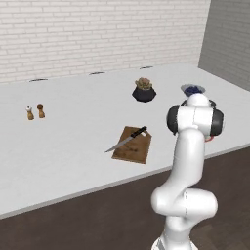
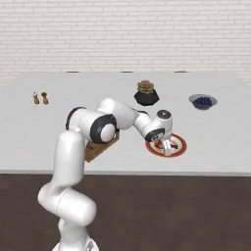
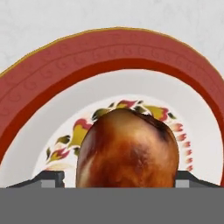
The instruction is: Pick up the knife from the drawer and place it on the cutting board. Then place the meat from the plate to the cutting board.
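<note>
Down over the plate (image 2: 179, 148) at the counter's front right, the gripper (image 2: 168, 148), reached out from the white arm (image 2: 122, 122) across the white counter (image 1: 73, 141). Seen from the hand camera: the meat (image 3: 127, 148), a glossy reddish-brown lump, sitting low and centred between the two dark fingertips (image 3: 49, 178), one tip just beside each flank of it. Jaws spread to either side of the lump; whether the pads already press on it, impossible to tell. Beneath the meat, the plate's white centre with a small red-and-yellow painted pattern, ringed by the broad red rim (image 3: 109, 48). From the right base camera, the meat (image 2: 158, 143) barely visible as a small reddish speck beside the gripper, on the plate. Further left on the counter, the cutting board (image 1: 133, 144), with the knife (image 1: 126, 139) lying on it diagonally, black handle toward the board's far corner, silver blade point running out past the board's left edge. Board partly hidden behind the arm's elbow in the right base view. Behind the plate, a dark pot with a plant (image 2: 146, 93); off to the right, a small light grey bowl of dark blue berries (image 2: 202, 102); far left, two small brown shakers (image 1: 35, 112) standing near each other.
</note>
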You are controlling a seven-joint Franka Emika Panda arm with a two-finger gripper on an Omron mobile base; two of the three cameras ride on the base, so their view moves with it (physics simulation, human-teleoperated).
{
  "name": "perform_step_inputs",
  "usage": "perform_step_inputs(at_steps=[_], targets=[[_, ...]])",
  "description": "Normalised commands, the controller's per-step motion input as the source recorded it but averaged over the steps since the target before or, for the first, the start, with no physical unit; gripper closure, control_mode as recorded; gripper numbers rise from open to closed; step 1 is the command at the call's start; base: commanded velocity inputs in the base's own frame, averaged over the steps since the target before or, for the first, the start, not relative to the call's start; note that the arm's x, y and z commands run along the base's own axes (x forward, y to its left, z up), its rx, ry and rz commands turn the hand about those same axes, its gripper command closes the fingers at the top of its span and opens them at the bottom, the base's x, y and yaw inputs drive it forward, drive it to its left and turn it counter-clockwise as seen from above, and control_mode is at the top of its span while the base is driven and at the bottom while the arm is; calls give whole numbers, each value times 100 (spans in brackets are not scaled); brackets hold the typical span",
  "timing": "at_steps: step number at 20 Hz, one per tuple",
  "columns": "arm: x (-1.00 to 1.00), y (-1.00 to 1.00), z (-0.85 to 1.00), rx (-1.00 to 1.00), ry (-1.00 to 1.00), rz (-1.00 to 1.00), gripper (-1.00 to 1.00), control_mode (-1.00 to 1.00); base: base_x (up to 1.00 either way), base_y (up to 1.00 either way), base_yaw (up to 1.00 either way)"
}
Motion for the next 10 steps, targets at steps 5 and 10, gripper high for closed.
perform_step_inputs(at_steps=[5,10], targets=[[-17,7,9,0,-4,7,100,-100,0,0,0],[-70,24,72,3,-16,23,100,-100,0,0,0]])
